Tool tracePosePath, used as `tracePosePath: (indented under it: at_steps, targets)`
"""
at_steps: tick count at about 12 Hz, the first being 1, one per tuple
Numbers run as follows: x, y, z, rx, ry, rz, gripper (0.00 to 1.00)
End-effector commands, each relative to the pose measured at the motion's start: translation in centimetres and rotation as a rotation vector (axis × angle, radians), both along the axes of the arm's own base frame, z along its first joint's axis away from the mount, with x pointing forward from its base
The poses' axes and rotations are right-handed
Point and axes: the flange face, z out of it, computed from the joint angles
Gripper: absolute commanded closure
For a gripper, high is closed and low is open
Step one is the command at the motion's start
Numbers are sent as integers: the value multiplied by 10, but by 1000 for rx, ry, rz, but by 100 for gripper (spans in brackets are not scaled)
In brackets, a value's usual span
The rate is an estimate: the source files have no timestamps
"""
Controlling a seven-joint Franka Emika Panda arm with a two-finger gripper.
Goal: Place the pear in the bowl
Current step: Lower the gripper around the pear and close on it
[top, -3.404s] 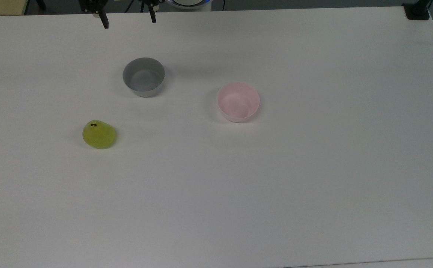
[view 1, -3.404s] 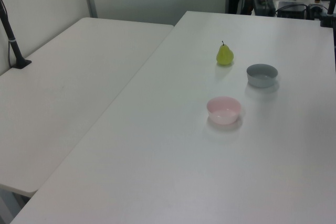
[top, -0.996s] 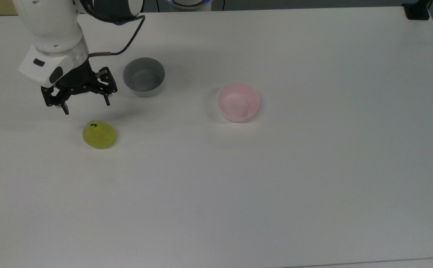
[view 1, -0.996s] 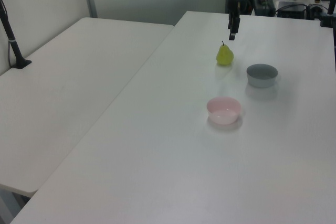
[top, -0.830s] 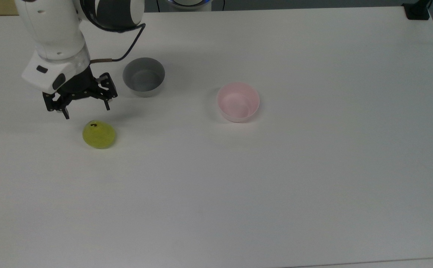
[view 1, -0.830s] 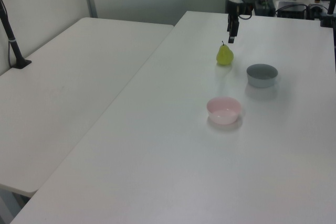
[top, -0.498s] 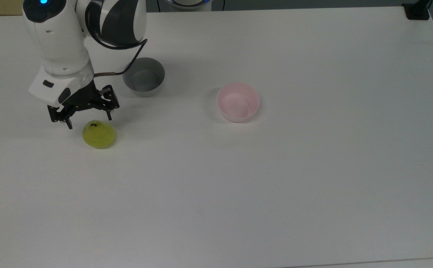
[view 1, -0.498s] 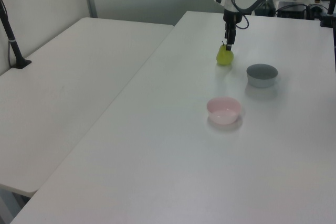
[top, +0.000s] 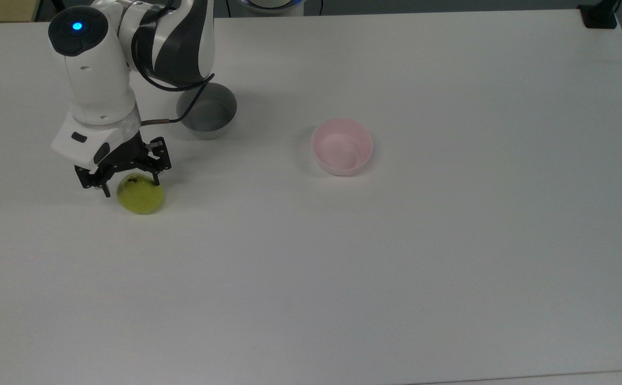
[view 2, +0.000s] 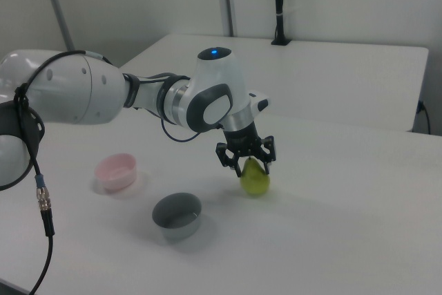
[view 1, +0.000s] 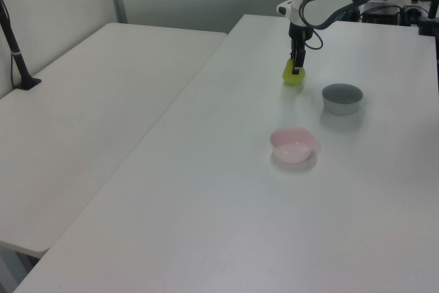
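Step in hand: approach and grasp. The black two-finger pincer (top: 130, 186) is released, its fingers spread and straddling the upper part of the small yellow-green pear (top: 140, 195), which stands upright on the white worktop (top: 396, 267); no closure on the fruit is visible. In the top view, the pale pink round plastic bowl (top: 342, 146) lies well apart at about 2 o'clock from the pear, with the grey round bowl (top: 207, 110) nearer at 1 o'clock. Next move, as judged: close the fingers on the pear, lift, carry to the pink bowl, not the grey. Compared with half a second earlier, the pincer has descended from just beside the stem to around it; pear and bowls are unmoved.
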Motion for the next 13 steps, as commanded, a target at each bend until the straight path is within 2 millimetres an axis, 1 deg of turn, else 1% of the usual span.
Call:
tracePosePath:
  at_steps: [1,2,6,8,10,12,13]
  targets:
    - [-3,4,-3,-14,-4,25,98]
    - [-3,5,-3,-14,-4,28,100]
    - [-5,4,2,-13,1,26,100]
    - [-5,4,10,-14,-9,24,100]
    - [-6,5,22,-11,-19,20,100]
    - [-11,9,38,2,3,23,100]
    - [-12,10,42,4,6,24,100]
